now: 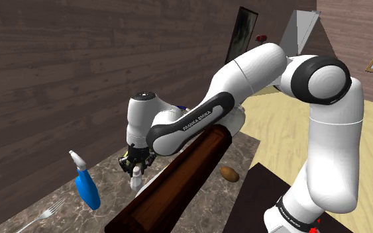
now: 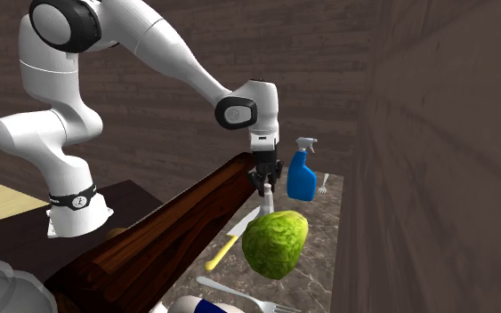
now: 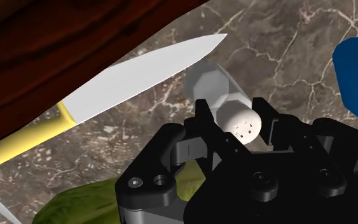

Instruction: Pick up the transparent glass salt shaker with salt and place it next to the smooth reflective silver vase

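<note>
Salt shaker sits clasped between the fingers of the downward-pointing hand, beside the knife.

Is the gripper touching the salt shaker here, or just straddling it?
Touching. In the wrist view the gripper clasps the salt shaker: both fingers press its white cap, no gap either side.

Even, diffuse light — moderately bright; shadows seemingly faint and soft.
</note>
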You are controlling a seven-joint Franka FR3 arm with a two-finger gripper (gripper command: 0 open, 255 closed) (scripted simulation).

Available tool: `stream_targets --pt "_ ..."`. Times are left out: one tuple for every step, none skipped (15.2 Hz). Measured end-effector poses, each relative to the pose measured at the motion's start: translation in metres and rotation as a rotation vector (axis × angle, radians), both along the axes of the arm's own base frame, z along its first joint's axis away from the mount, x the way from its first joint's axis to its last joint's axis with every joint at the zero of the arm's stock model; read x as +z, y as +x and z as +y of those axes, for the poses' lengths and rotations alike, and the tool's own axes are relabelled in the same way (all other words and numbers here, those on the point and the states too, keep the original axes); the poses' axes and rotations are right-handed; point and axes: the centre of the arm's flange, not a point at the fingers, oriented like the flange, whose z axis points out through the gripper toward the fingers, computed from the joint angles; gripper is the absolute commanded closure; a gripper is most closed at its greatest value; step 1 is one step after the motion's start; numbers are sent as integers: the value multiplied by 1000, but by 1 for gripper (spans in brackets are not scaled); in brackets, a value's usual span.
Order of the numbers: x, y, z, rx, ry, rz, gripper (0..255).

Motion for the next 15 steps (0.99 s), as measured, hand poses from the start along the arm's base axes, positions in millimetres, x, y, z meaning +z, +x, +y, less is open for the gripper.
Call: stream_targets --pt "5 0 0 0 0 0 255" --pt "10 0 -1 0 0 0 255" --pt "16 0 0 0 0 0 255" --pt "21 0 0 0 0 0 255" --pt "26 0 1 0 0 0 255" --pt "31 0 0 0 0 0 255" --pt "37 0 0 0 0 0 255" --pt "41 0 0 0 0 0 255" --pt "47 0 0 0 0 0 255" --pt "52 0 0 0 0 0 255" --pt "57 0 0 0 0 0 255" --pt "63 1 0 0 0 0 255" --pt "67 1 1 0 0 0 255" --pt "72 0 1 0 0 0 255" --pt "78 1 1 0 0 0 255"
